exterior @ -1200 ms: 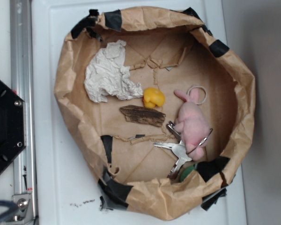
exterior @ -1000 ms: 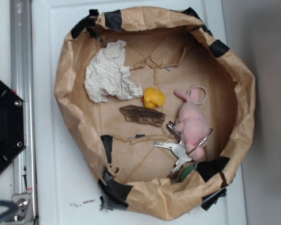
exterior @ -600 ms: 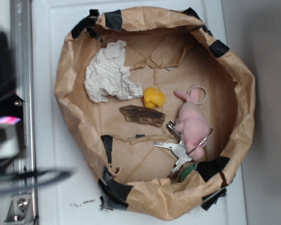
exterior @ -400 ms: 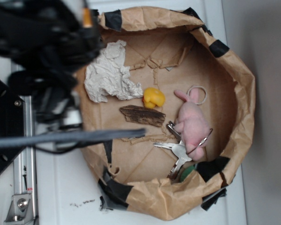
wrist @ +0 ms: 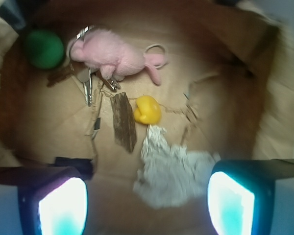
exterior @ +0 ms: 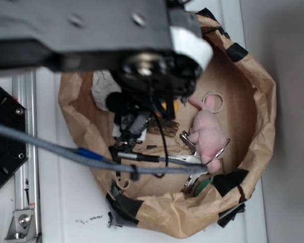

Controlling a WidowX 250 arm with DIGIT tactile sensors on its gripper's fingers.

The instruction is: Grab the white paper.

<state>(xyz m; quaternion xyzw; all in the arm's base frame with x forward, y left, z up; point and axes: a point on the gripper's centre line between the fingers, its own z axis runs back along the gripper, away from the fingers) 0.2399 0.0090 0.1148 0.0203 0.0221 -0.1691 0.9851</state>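
Two end effector fingers [wrist: 230, 200] wide, white paper [wrist: 169, 169] between.

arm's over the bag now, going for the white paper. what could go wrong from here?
1. The yellow toy touches the top corner of the white paper, and the wood piece lies just beside it; a descent slightly off could pinch or drag either.
2. The end effector is open with the paper nearer its right finger, so closing may catch only an edge.
3. The brown paper bag wall stands near; a finger could snag it.
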